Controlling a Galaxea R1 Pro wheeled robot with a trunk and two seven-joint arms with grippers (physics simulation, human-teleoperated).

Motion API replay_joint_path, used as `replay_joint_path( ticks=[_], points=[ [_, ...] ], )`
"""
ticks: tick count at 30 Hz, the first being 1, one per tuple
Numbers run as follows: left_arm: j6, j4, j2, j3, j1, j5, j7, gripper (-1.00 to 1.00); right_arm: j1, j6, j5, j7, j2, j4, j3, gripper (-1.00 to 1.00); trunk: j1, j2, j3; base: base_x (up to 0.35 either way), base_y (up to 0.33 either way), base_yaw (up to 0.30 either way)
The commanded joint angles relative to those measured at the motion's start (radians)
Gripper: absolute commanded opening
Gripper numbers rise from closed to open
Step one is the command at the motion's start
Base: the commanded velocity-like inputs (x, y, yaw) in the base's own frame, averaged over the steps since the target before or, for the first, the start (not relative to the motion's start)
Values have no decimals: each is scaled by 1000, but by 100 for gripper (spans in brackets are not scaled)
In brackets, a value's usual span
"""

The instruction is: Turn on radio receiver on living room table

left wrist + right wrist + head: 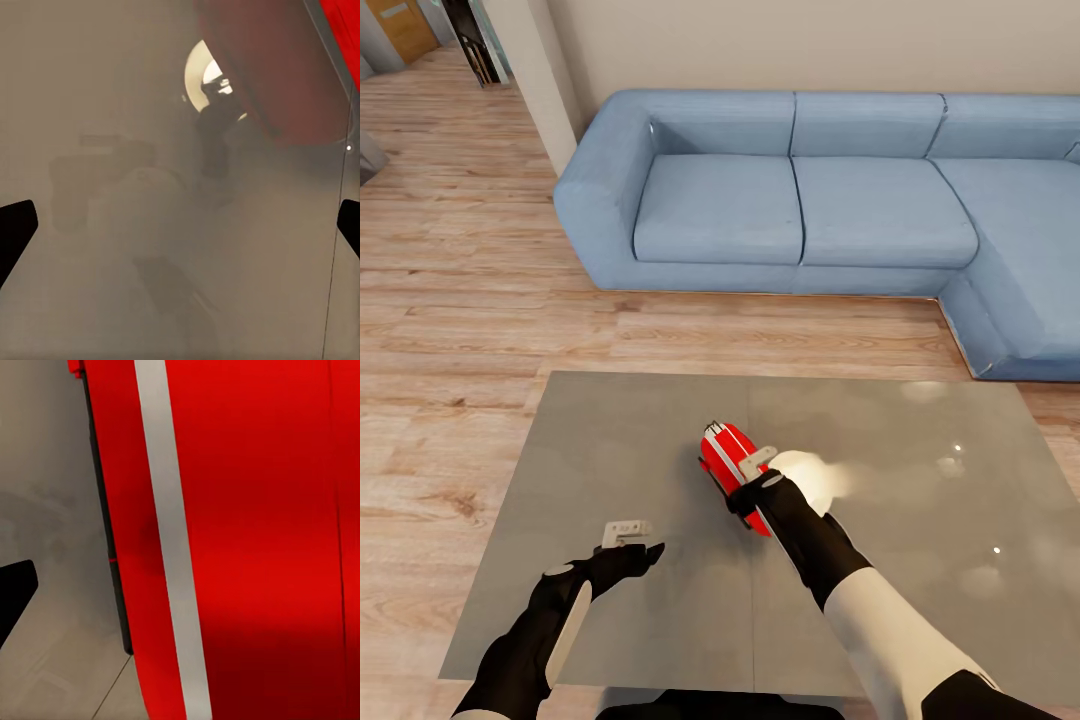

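— Black right gripper (pixel 752 478) sits right on the red radio (pixel 732 468), mid-table (pixel 610 440); whether its jaws are parted or gripping, I cannot tell.
— So the switch-on press is in hand?
— I'd judge so; next needs a contact on the control. Left gripper (pixel 628 540) hovers open, empty, nearby. Sofa (pixel 800 200) stands well clear.
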Motion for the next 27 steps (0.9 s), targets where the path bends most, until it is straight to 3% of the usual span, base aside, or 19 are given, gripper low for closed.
replay_joint_path(
  ticks=[1, 27],
  points=[
    [0, 0, 0, 0, 0, 0, 0, 100, 0, 0, 0, 0, 0, 1, 0, 100, 0, 0, 0, 0, 0, 0],
    [0, 0, 0, 0, 0, 0, 0, 100, 0, -1, 1, -1, 0, 12, 0, 100, 0, 0, 0, 0, 0, 0]
  ],
)
